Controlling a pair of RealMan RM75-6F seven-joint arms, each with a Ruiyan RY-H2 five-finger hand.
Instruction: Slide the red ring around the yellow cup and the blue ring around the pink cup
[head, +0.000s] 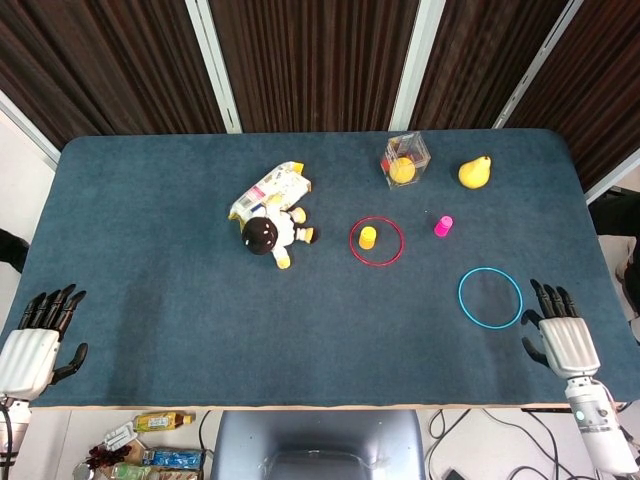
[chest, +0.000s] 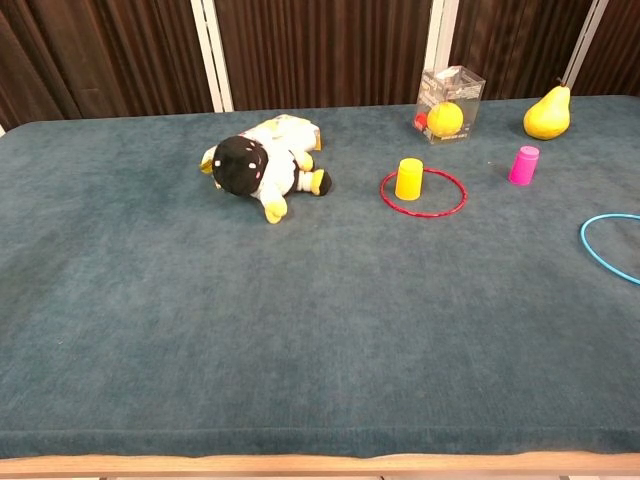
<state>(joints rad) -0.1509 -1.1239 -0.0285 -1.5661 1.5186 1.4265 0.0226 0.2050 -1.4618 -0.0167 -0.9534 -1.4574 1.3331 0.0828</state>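
The red ring (head: 376, 241) (chest: 423, 192) lies flat around the yellow cup (head: 368, 236) (chest: 409, 178) near the table's middle. The pink cup (head: 443, 225) (chest: 523, 164) stands alone to the right of it. The blue ring (head: 490, 297) (chest: 611, 245) lies flat nearer the front right, apart from the pink cup. My right hand (head: 563, 336) hovers open at the table's front right corner, just right of the blue ring. My left hand (head: 38, 342) is open at the front left corner. Neither hand shows in the chest view.
A plush doll (head: 269, 234) (chest: 258, 168) lies left of the red ring, with a snack packet (head: 268, 188) behind it. A clear box holding a yellow ball (head: 405, 160) (chest: 448, 106) and a yellow pear (head: 475, 171) (chest: 547, 112) stand at the back right.
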